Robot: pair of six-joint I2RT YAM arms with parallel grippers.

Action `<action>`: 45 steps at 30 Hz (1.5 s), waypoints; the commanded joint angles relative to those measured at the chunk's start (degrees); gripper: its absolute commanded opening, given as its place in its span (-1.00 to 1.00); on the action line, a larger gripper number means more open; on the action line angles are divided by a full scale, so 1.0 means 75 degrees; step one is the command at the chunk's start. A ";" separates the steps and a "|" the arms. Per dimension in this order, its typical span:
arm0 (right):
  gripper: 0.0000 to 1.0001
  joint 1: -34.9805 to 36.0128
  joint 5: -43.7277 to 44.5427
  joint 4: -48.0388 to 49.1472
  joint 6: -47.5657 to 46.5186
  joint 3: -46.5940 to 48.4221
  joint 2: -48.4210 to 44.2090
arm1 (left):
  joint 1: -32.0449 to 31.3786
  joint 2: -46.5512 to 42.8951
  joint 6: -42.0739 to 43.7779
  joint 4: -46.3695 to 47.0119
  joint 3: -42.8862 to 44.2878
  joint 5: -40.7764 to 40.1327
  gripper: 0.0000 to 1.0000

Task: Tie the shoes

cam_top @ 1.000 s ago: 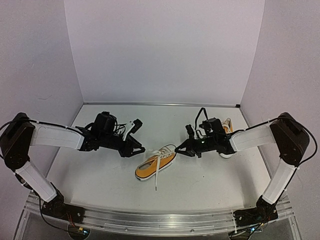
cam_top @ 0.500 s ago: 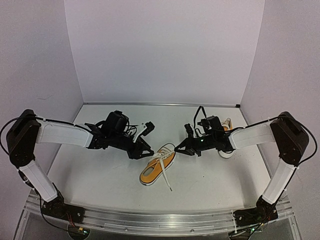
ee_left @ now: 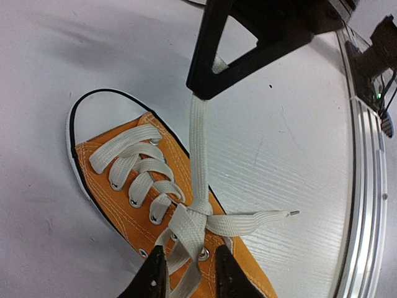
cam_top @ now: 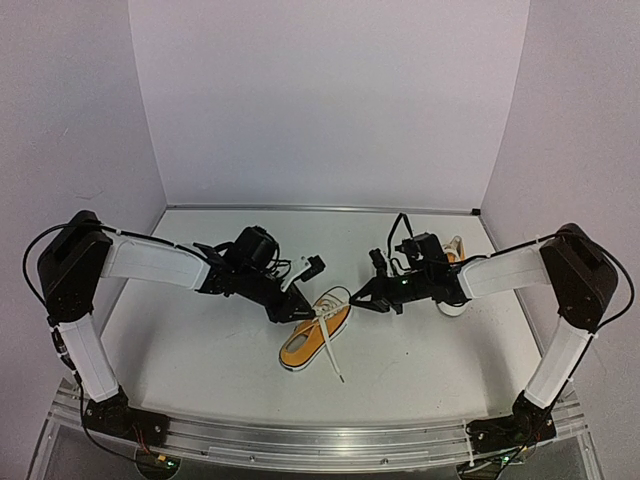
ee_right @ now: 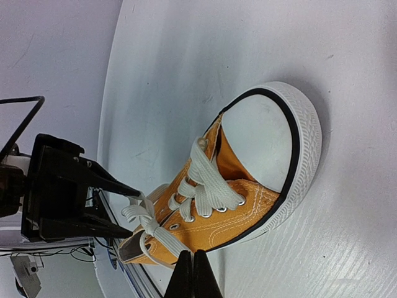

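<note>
One orange-yellow shoe (cam_top: 312, 338) lies mid-table, toe cap toward the far right; it also shows in the left wrist view (ee_left: 248, 264) and the right wrist view (ee_right: 242, 211). Its white laces are crossed in a first knot (ee_left: 200, 210). My right gripper (cam_top: 362, 299) is shut on one lace (ee_left: 198, 149), holding it taut away from the knot. My left gripper (cam_top: 300, 305) is open just over the shoe's top eyelets, and lace strands run between its fingers (ee_left: 155, 276). The other lace end (ee_left: 263, 219) lies loose on the table. The second shoe (cam_top: 455, 262) stands behind my right arm, mostly hidden.
White walls close the table at the back and on both sides. A metal rail (cam_top: 320, 440) runs along the near edge. Black cables loop above my right wrist (cam_top: 403, 228).
My left arm has reached right, bringing its gripper from beside the shoe to over the laces. The shoe shifted slightly and the loose lace end swung right. The right arm stayed put.
</note>
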 commanded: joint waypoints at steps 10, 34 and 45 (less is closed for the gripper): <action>-1.00 -0.0044 0.0182 0.0199 -0.0032 -0.0289 -0.0049 | 0.0545 -0.0387 -0.0755 0.0566 -0.0202 -0.0420 -1.00; -1.00 -0.0557 0.0394 0.0024 -0.0111 -0.0784 -0.0545 | 0.1159 -0.0899 -0.1379 0.1171 -0.1048 -0.0063 -1.00; -1.00 -0.0644 0.0277 -0.0592 -0.0455 -0.0018 -0.0321 | 0.1076 -0.1246 -0.1842 0.1919 -0.1659 0.0551 -1.00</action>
